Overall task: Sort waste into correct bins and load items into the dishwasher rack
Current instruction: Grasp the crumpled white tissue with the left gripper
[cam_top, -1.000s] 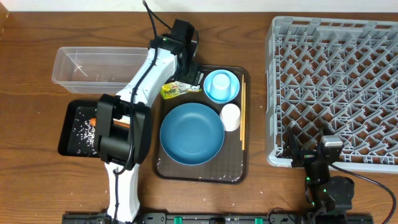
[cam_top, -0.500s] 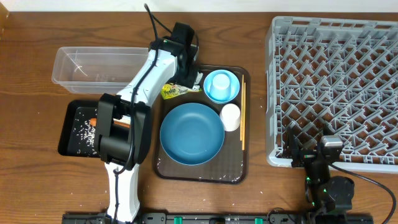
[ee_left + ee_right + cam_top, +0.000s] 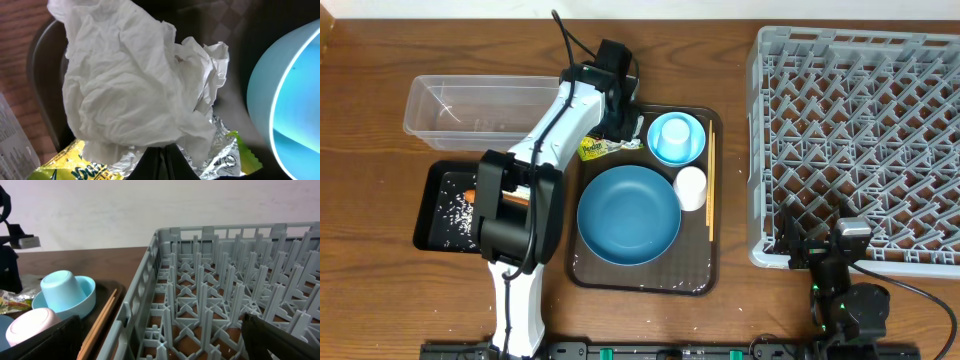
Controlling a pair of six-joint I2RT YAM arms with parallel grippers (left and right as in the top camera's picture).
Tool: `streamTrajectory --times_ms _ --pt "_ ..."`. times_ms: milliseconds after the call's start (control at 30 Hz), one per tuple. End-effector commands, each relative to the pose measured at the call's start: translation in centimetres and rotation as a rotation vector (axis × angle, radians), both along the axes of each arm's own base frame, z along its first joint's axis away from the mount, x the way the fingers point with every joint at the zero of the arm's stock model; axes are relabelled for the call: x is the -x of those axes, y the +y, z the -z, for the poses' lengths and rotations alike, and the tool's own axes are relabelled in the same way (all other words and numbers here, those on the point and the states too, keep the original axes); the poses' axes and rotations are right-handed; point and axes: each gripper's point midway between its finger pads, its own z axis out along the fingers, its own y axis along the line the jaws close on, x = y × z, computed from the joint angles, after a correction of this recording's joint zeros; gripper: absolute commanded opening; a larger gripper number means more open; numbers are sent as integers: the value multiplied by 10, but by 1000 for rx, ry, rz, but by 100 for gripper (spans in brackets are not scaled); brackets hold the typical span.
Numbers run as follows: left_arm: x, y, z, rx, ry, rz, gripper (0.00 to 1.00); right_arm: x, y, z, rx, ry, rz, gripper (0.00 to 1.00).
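Black plastic forms the shallow tray (image 3: pixel 425 215) at the far left, which holds scattered rice grains (image 3: pixel 455 210) and a small carrot (image 3: pixel 470 195); the clear tub (image 3: pixel 420 110) lies just behind it. Right of these, at the back-left corner of the brown serving tray (image 3: pixel 640 278), the left gripper (image 3: pixel 162 162) has its jaws pressed together on the lower edge of the crumpled tissue (image 3: pixel 125 90), which lies on top of the yellow-green wrapper (image 3: pixel 75 167). I cannot tell whether a bit of the wrapper's foil is pinched in as well. The tissue looks very light, soft and loose, so a bite deep into a thick fold should hold better than one on a thin edge, which could tear or slip out. The wrapper is slick and flat and would probably need lifting by an edge. Further right on the serving tray sit the blue bowl (image 3: pixel 628 214), the light-blue cup (image 3: pixel 676 136), the white cup (image 3: pixel 690 187) and the chopsticks (image 3: pixel 710 185). At the far right, the right gripper (image 3: pixel 815 245) rests spread wide and empty by the near edge of the grey rack (image 3: pixel 860 140).
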Motion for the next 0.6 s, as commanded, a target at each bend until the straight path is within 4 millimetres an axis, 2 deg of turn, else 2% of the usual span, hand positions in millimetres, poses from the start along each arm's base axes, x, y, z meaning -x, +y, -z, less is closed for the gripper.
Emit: streamTrajectory --times_ms 0,133,267,400,500,567 --pt "-8 -1 -51 52 -102 -56 6 0 -6 2 14 3 28 99" --pt "-2 0 -80 88 -134 -98 6 0 -6 2 14 3 28 99" --pt "8 -8 -97 149 -129 -78 6 0 -6 2 14 3 28 99" --pt "9 -8 -109 161 -152 -76 6 0 -6 2 14 3 28 99" --pt "2 0 -120 150 -200 -103 6 0 -6 2 14 3 28 99" --pt "-9 17 -125 121 -245 -189 6 0 -6 2 14 3 28 99"
